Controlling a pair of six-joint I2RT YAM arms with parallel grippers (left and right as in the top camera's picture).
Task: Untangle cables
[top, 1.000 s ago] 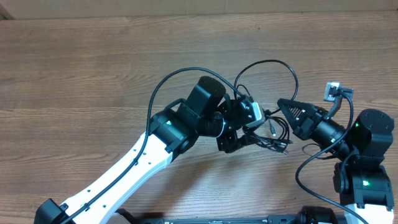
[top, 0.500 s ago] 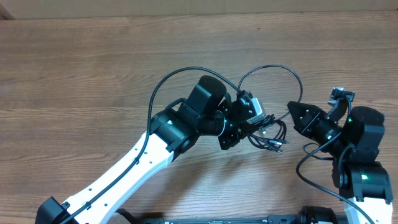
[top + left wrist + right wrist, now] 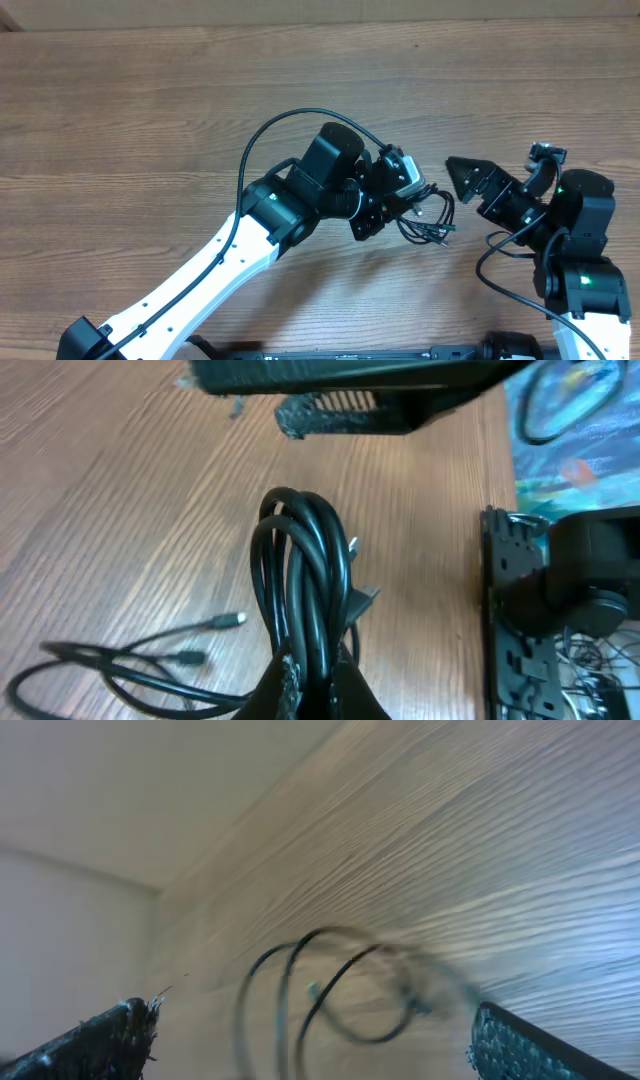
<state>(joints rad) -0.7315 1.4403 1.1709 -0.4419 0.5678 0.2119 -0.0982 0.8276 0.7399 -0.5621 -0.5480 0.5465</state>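
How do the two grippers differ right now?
The left gripper is shut on a looped bundle of the cables; the right gripper is open and holds nothing. The left gripper is right at the cables, while the right gripper hangs off to one side, apart from them. Both have two dark fingers.

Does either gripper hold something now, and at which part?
The left gripper pinches the cables at a bunch of looped strands, not at an end. The right gripper is open and empty.

The left arm (image 3: 230, 250) has white links and black joints; the right arm (image 3: 585, 215) shows green lights.
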